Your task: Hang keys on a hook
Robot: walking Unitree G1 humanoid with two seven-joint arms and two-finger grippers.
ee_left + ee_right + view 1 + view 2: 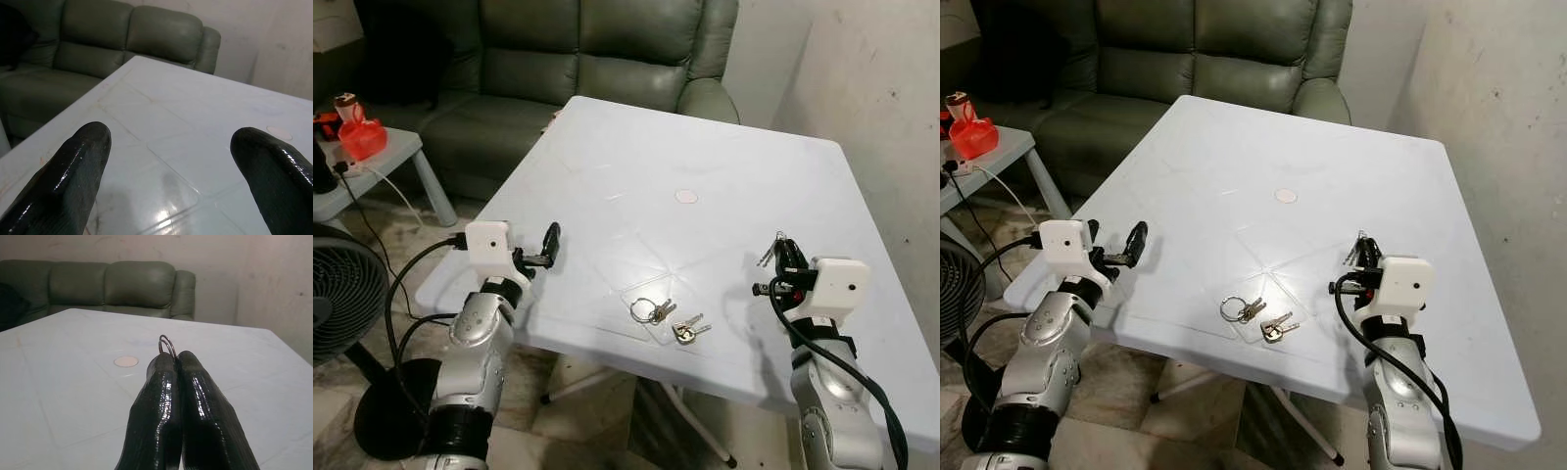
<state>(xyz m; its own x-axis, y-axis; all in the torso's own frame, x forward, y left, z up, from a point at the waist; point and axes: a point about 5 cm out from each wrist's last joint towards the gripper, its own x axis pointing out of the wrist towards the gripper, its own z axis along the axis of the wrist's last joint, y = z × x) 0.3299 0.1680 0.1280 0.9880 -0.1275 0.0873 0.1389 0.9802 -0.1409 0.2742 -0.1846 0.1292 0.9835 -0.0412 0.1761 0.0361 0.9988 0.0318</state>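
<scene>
Metal, small and light: the keys will weigh almost nothing, but they are hard, slick and loose on their rings, so they swing and slip. The ring is the best place to take hold, leaving its loop free to go over a hook.

Nearest, two bunches lie on the white tabletop by its near edge, between the arms. One is a round split ring with keys fanned beside it; just beside it lies a second small bunch of keys, silvery with a brassy head.

To the right, the right gripper hangs well above the tabletop, its fingers pressed together on a third key ring, whose thin wire loop stands up past the fingertips while keys dangle beside them.

To the left, the left gripper hovers at the tabletop's edge, fingers spread wide and holding nothing.

Farther off, a small pale disc sits mid-tabletop, and a green sofa stands beyond. No hook can be made out.
</scene>
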